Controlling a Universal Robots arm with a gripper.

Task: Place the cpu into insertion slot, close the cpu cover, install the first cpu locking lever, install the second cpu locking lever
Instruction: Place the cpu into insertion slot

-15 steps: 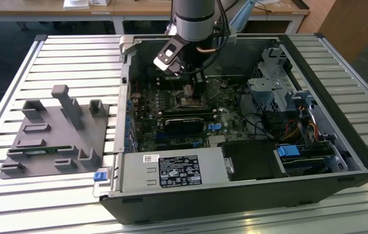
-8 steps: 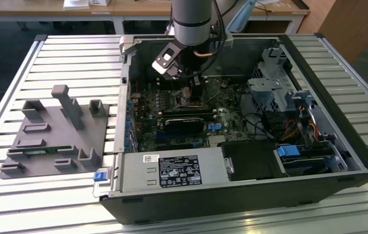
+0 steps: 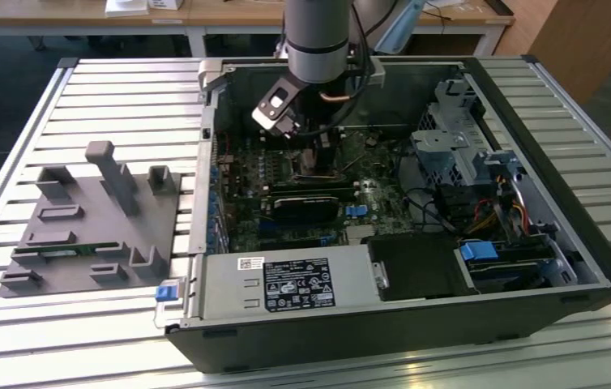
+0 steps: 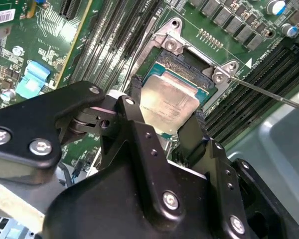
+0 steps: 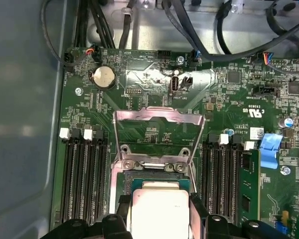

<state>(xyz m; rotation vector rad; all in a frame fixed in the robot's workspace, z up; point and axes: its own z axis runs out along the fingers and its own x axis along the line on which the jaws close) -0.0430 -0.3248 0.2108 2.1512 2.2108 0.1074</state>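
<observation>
Pincer [image 4: 165, 105] wide, fingers [image 4: 135, 107] gripping opposite edges of cpu [image 4: 172, 97]. Cpu directly over insertion slot [image 4: 183, 63], slightly tilted; cannot tell whether seated. Cpu cover [image 5: 157, 116] swung open, hinged at one edge of insertion slot, clear of cpu. Memory slots [image 5: 82, 179] flank insertion slot on both sides. Thin metal rod [image 4: 269, 94] sticks out from insertion slot corner.

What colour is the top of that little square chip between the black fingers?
The small flat square cpu is dull silver-grey, clearest in the second wrist view.
</observation>
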